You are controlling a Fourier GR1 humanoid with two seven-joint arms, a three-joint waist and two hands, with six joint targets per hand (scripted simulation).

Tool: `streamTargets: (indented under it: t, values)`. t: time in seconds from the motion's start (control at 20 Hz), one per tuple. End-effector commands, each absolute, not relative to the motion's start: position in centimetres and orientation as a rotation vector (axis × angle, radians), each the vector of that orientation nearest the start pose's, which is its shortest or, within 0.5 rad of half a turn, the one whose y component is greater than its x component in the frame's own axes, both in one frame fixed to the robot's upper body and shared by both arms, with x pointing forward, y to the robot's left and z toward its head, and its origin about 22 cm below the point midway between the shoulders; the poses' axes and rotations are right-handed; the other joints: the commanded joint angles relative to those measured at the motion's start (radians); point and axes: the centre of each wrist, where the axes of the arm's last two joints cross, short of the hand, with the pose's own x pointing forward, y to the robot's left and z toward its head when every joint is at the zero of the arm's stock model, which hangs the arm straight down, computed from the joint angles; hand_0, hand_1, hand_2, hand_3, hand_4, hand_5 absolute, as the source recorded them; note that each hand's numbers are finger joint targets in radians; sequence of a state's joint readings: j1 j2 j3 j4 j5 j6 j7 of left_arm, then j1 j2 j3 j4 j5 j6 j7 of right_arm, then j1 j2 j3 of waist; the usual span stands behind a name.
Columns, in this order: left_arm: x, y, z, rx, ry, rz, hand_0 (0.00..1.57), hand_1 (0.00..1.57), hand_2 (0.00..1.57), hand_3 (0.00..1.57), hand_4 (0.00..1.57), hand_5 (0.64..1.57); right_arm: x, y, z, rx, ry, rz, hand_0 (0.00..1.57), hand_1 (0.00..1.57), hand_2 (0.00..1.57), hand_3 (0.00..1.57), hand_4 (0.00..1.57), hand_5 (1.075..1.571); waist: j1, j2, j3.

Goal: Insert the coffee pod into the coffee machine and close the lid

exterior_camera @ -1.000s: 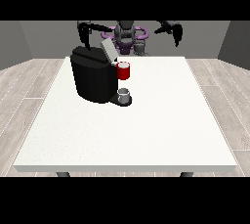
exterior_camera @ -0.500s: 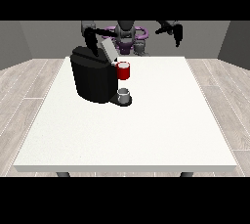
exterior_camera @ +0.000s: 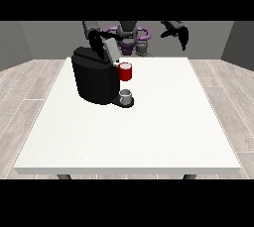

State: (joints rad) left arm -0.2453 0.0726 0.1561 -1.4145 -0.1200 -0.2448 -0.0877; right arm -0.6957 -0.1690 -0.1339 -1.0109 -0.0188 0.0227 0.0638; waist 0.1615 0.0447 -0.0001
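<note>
Hand [exterior_camera: 99,42] perhaps behind coffee machine [exterior_camera: 94,80]

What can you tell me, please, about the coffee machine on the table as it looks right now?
The coffee machine is a black, rounded block standing upright on the white table, towards the far side at the view's left. A low base sticks out at its front and carries a small grey thing. Above that, a red thing at the machine sits at its head. A greyish flap rises from its top. The hand at the view's left hangs just over the top; contact cannot be told.
</note>
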Motion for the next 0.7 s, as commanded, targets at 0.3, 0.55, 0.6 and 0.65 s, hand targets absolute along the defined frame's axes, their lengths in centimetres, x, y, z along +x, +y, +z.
streamTargets:
  t: [0.3,0.55,0.6,0.65]
  values:
    - [29.8,25.0,3.3,-0.016,-1.707,-0.328,0.00,0.00,0.00,0.00,0.36,1.571,41.4,-19.8,12.0,-0.051,-1.694,0.303,0.00,0.00,0.00,0.00,0.04,1.571,0.050,0.033,0.0001]
    - [30.6,25.4,3.7,-0.021,-1.691,-0.330,0.00,0.00,0.00,0.00,0.33,1.571,41.6,-17.0,13.5,-0.057,-1.705,0.319,0.00,0.00,0.00,0.00,0.00,1.571,0.069,0.039,0.0000]
    - [30.1,24.4,3.5,-0.050,-1.701,-0.350,0.00,0.00,0.00,0.00,0.32,1.571,41.6,-17.9,13.2,-0.061,-1.702,0.331,0.00,0.00,0.00,0.00,0.00,1.571,0.086,0.039,0.0003]
    - [30.4,24.8,2.6,-0.061,-1.692,-0.340,0.00,0.00,0.00,0.00,0.36,1.571,41.7,-16.2,15.0,-0.058,-1.717,0.361,0.00,0.00,0.00,0.00,0.00,1.571,0.072,0.057,-0.0006]
